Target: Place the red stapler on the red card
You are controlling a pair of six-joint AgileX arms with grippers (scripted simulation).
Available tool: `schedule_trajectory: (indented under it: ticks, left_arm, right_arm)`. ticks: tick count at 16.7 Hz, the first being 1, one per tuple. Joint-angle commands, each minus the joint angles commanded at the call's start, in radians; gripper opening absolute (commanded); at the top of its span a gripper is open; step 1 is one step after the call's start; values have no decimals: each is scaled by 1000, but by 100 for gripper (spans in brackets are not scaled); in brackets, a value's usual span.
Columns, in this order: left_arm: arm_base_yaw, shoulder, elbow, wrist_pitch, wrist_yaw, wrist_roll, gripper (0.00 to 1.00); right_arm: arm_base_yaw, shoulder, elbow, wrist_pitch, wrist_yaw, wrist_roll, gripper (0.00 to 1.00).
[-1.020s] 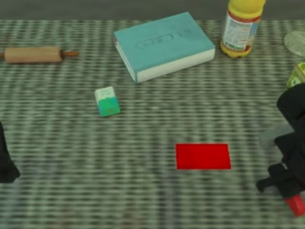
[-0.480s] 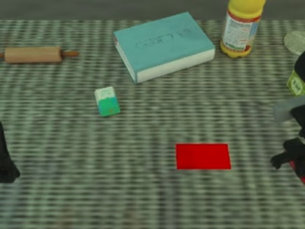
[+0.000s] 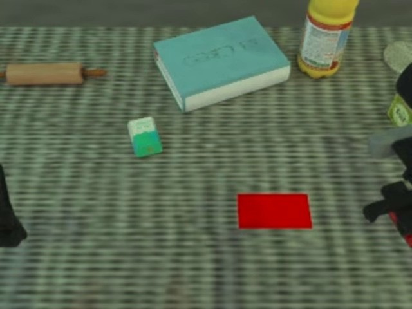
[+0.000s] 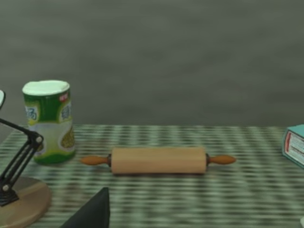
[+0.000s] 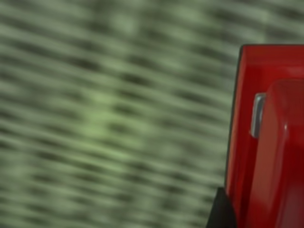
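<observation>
One arm works: our right gripper [image 3: 398,215], clamped on the red stapler [image 5: 266,142], must next carry it left onto the red card [image 3: 274,211].

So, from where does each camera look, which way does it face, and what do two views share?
Top view: above the table, facing down; both arms at the edges, right gripper near the red card.
Left wrist: low, facing the rolling pin, also visible from above; a dark gripper tip shows.
Right wrist: close on the red stapler, shared with the top view.
</observation>
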Motion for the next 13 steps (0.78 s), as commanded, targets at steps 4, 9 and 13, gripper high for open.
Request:
schedule_trajectory:
  ticks: [4, 9, 13]
  left_arm:
    - [0, 0, 0, 0, 0, 0, 100]
    - [0, 0, 0, 0, 0, 0, 100]
    - [0, 0, 0, 0, 0, 0, 100]
  right_arm:
    - [36, 79, 92, -30, 0, 190, 0]
    - [100, 225, 255, -80, 0, 662, 0]
    - [158, 346, 390, -116, -1, 1157, 0]
